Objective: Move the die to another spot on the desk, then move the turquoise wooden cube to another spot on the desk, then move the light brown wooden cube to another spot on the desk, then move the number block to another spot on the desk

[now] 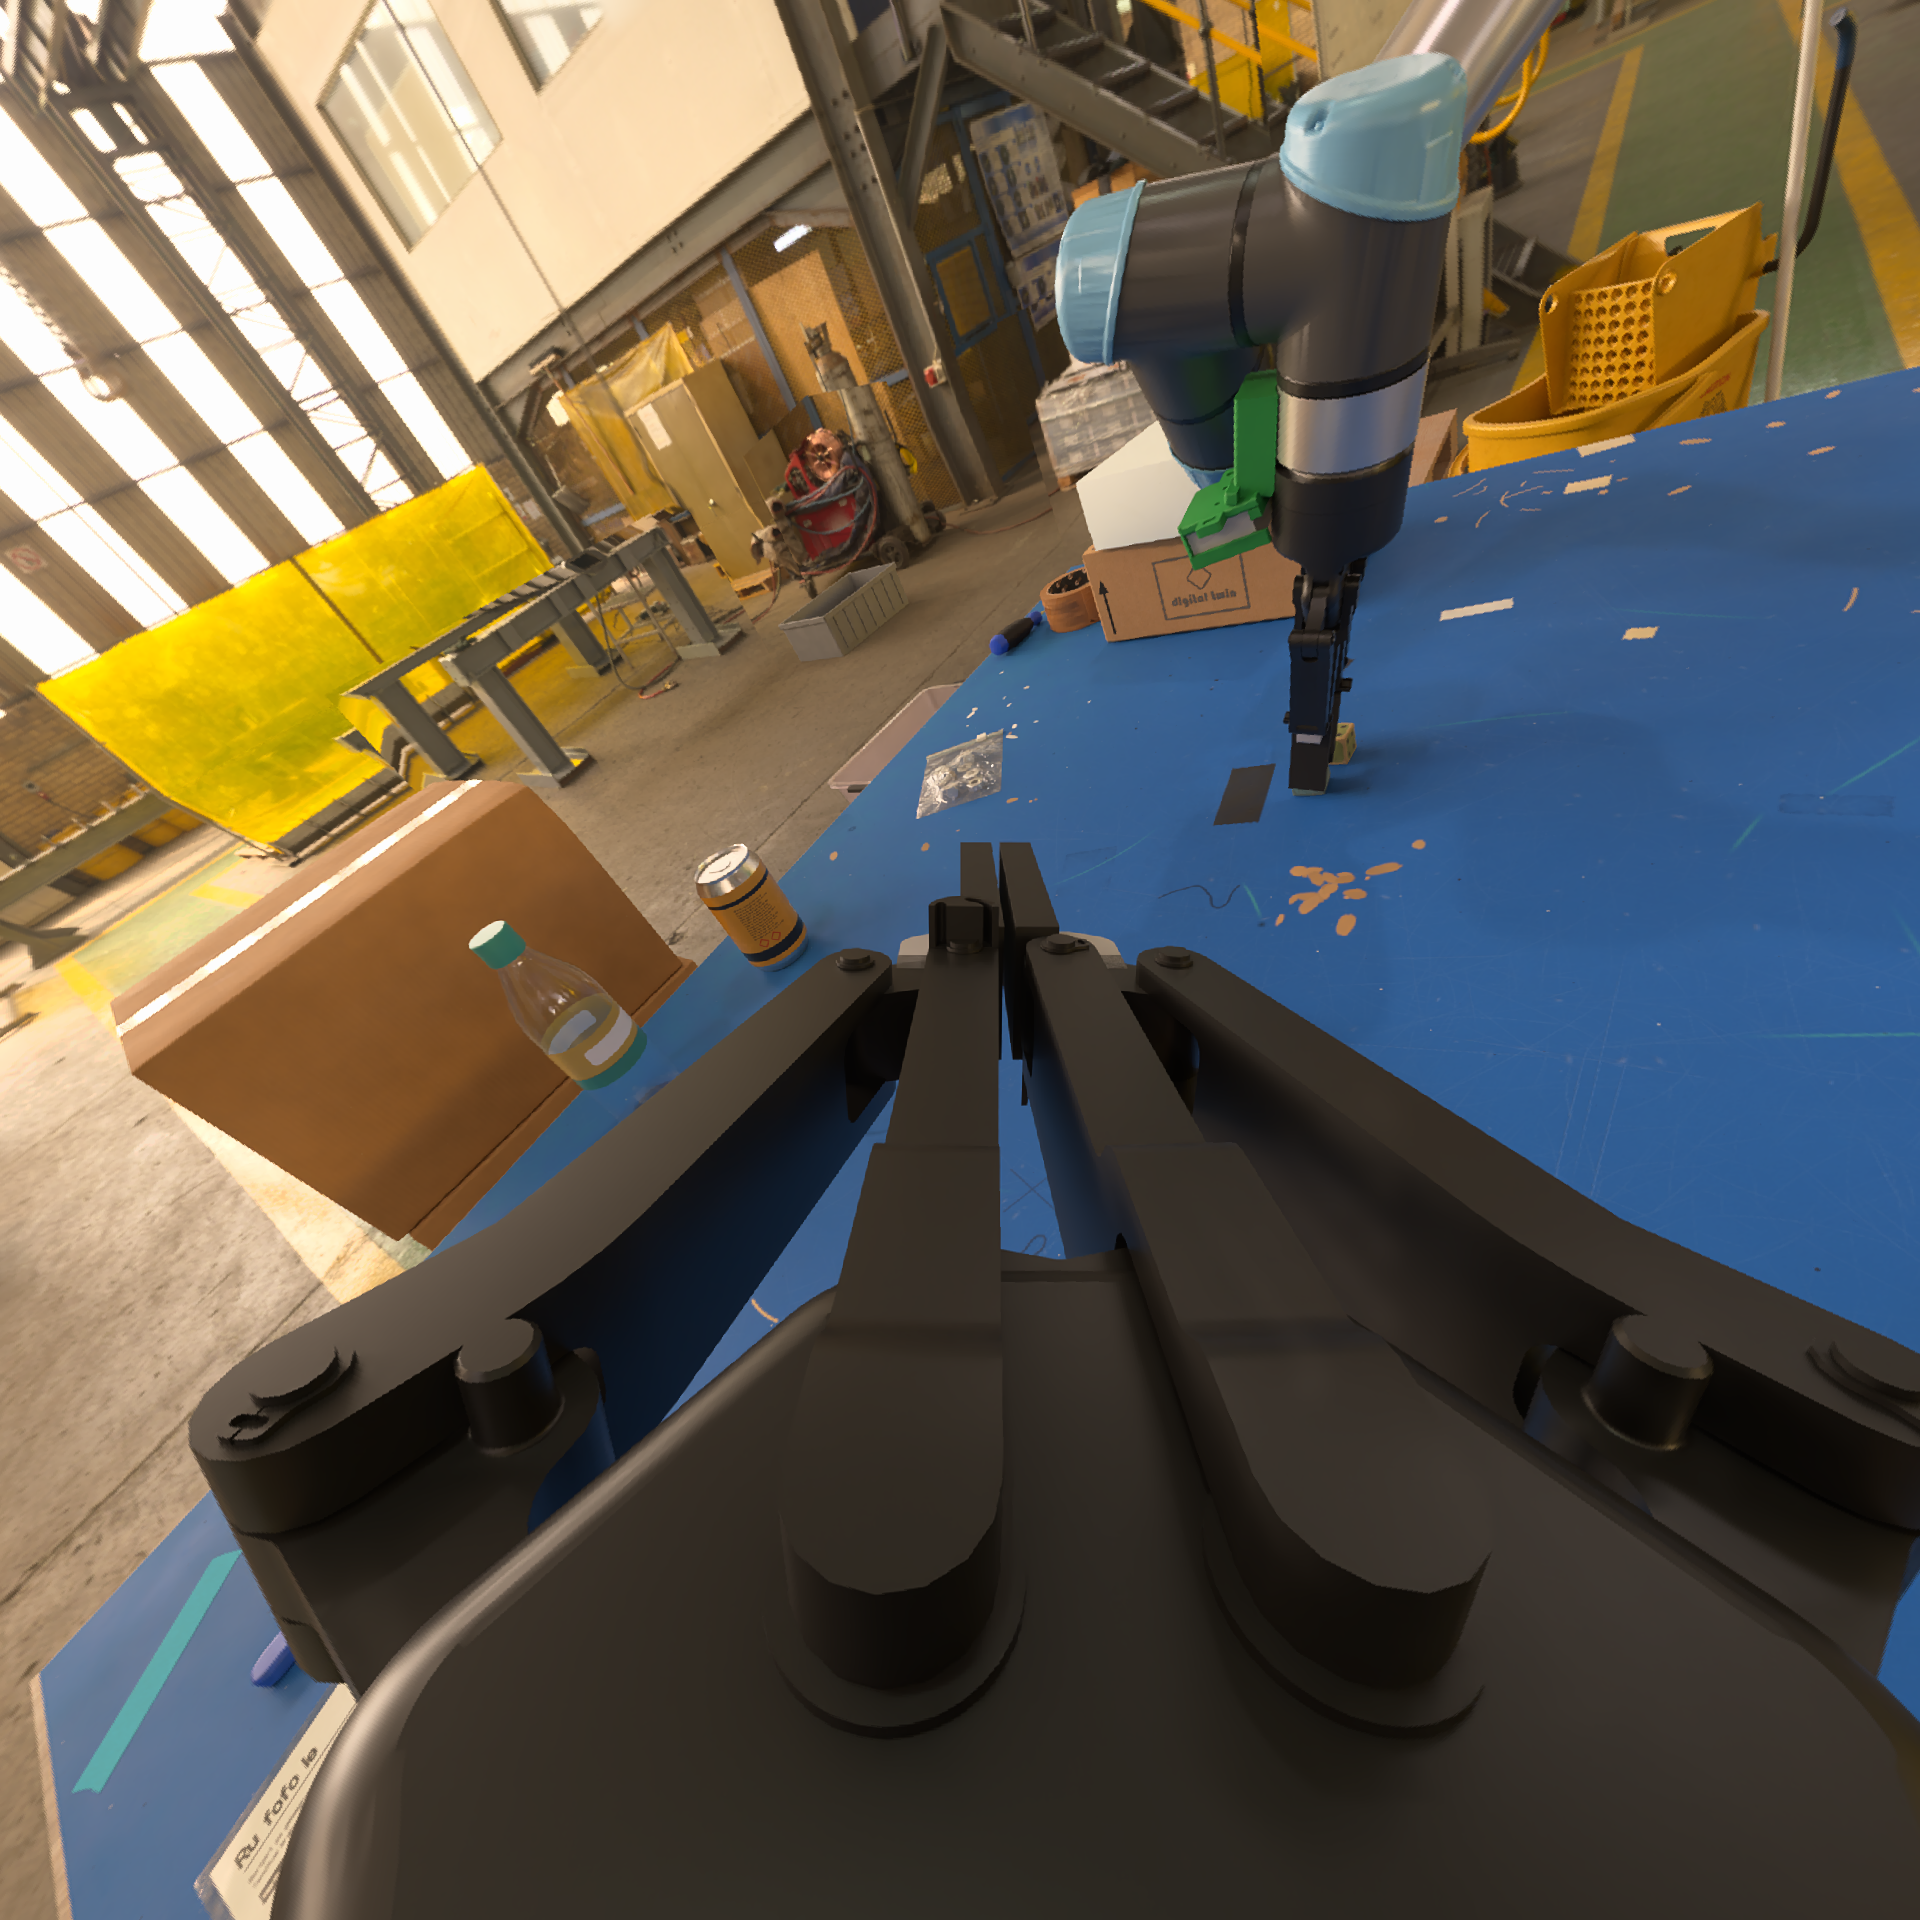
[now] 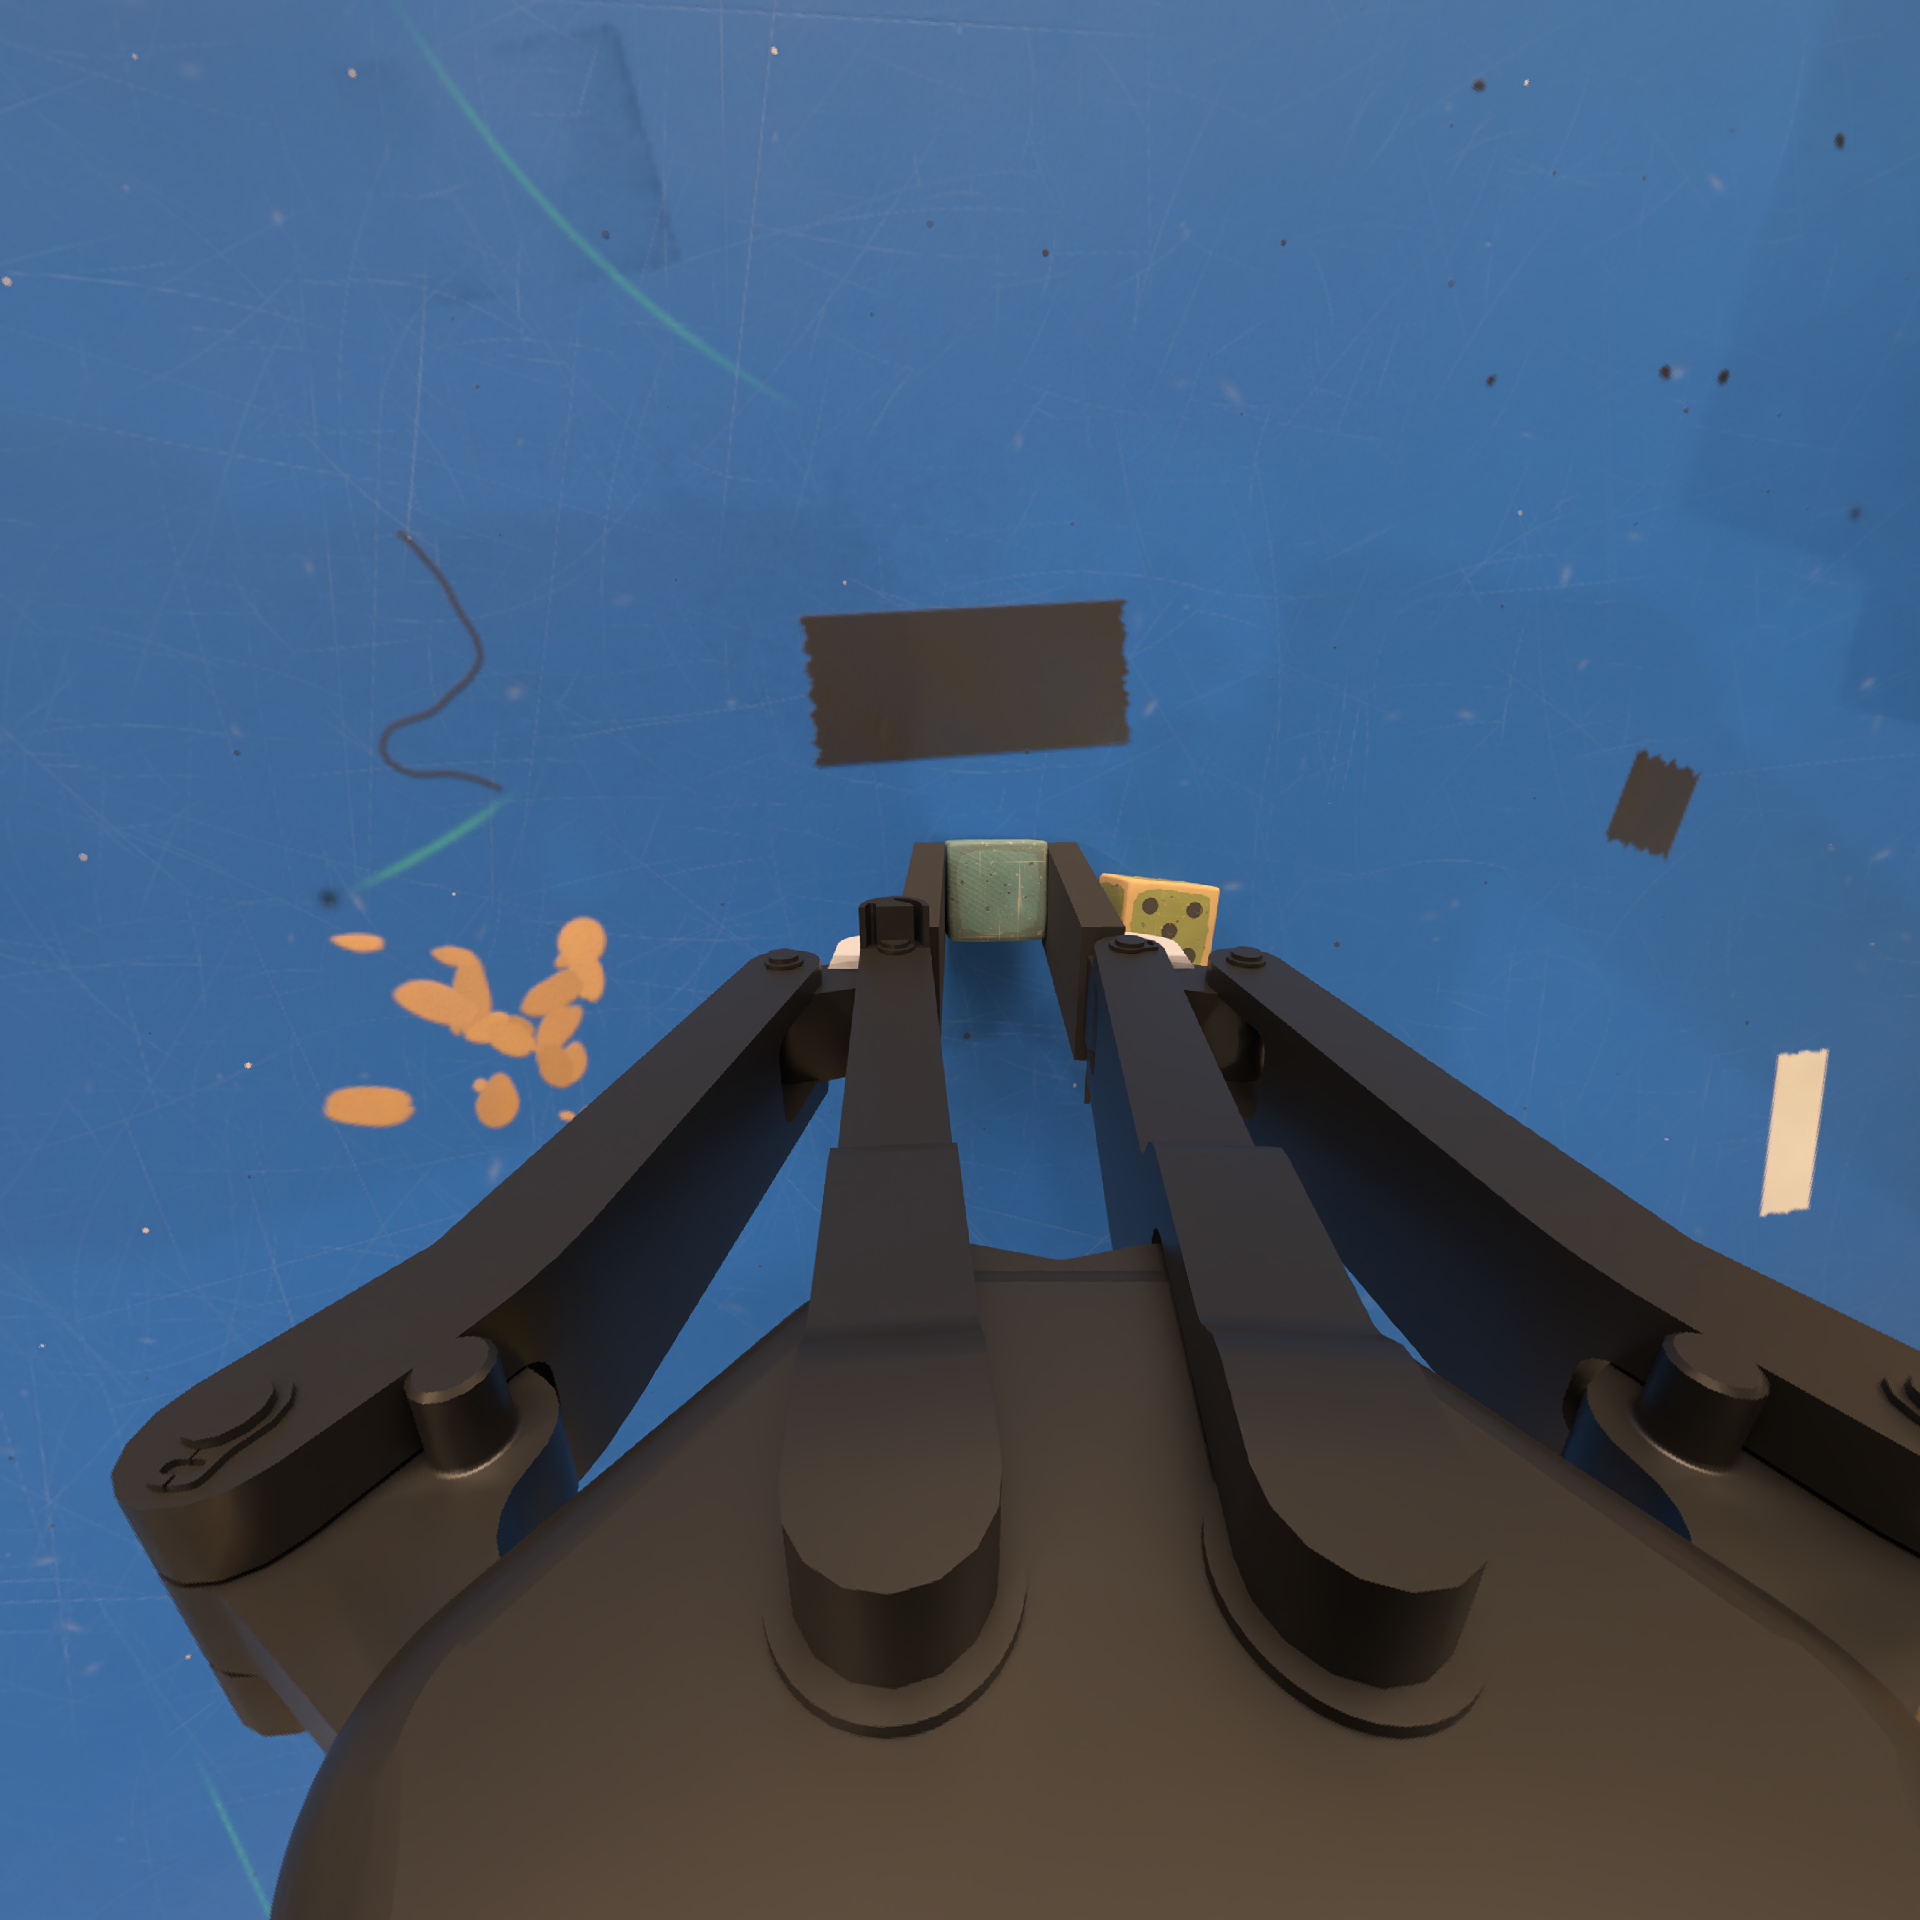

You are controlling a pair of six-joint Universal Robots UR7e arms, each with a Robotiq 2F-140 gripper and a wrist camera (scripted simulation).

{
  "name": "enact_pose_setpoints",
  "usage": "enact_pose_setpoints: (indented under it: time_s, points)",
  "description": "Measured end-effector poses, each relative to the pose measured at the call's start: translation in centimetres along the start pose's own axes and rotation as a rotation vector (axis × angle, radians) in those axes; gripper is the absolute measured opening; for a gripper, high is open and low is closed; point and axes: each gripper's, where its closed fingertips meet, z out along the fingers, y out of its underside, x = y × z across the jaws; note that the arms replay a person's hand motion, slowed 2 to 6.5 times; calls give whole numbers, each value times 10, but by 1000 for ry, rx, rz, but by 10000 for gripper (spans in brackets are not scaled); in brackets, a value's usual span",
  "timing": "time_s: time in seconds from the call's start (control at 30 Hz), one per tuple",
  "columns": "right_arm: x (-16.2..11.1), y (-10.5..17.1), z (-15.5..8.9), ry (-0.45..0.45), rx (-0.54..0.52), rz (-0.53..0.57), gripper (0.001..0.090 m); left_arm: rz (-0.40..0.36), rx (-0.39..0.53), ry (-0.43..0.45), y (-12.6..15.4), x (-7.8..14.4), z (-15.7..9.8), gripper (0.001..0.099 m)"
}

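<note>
In the right wrist view my right gripper [image 2: 995, 894] is shut on the turquoise wooden cube [image 2: 994, 891], which sits between the fingertips at the blue desk [image 2: 1351, 520]. The die [image 2: 1169, 912], yellow-green with dark pips, lies just right of the right finger, partly hidden by it. In the left wrist view my left gripper [image 1: 1000, 883] is shut and empty above the desk [image 1: 1558, 987]. The right gripper [image 1: 1311, 769] shows farther off there, tips down at the desk, with the die [image 1: 1347, 744] beside it. The light brown cube and the number block are not in view.
A black tape patch [image 2: 966, 681] lies just beyond the cube. Orange paint spots [image 2: 499, 1013] lie to the left. At the desk's edge stand an orange can [image 1: 750, 906], a bottle [image 1: 566, 1010], a cardboard box [image 1: 1195, 592] and a plastic bag [image 1: 961, 771].
</note>
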Motion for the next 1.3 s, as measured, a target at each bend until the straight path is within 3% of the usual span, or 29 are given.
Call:
enact_pose_setpoints:
  time_s: [0.47, 0.5, 0.53, 0.67, 0.83, 1.03, 1.17, 1.3]
  points:
    - [-2, 0, -4, -34, 42, 23, 263, 2, -2, 5, 0, 1, -1, 33]
    - [-1, 0, -7, -33, 45, 21, 275, 2, -2, 5, 0, 1, -1, 33]
    - [0, 0, -9, -31, 49, 19, 344, 2, -1, 5, 0, 1, -1, 34]
    - [1, -3, -23, -24, 82, 6, 364, 4, 4, 6, -1, 2, -2, 36]
    - [1, -13, -51, -3, 168, -8, 395, 4, 13, 4, -3, 1, -4, 36]
    - [-16, -36, -103, 13, 351, -75, 411, 1, 20, 0, -3, 0, -5, 36]
    - [-41, -50, -140, 11, 476, -184, 411, -3, 23, -2, -4, -1, -5, 37]
    - [-82, -59, -168, -27, 561, -374, 411, -5, 22, -1, -3, -1, -5, 37]
